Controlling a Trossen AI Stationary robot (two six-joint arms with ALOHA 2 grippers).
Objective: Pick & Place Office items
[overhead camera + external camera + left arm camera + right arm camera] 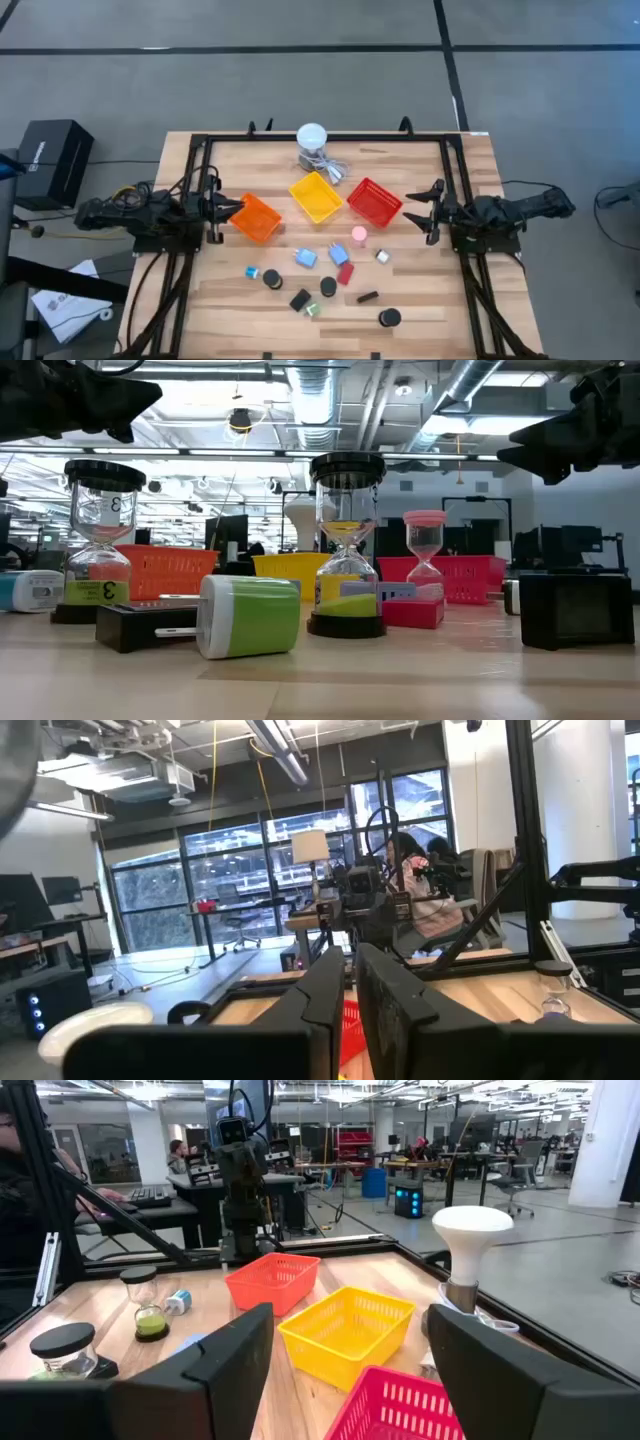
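Hourglass [104,540] at the low view's left bears the numeral "3".

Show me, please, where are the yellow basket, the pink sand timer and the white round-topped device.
yellow basket [316,197]: high view, on its mesh floor.
pink sand timer [424,552]: low view, on the glass below its pink cap.
white round-topped device [312,135]: high view, on its round white top.

Three mesh baskets: orange basket [256,218] left, yellow basket [316,197] middle, red basket [374,202] right. Black-capped hourglass [347,545] holds yellow-green sand; smaller hourglass [424,550] is pink. The near roll [248,617] is green with white ends. Table [420,300] is pale striped wood.
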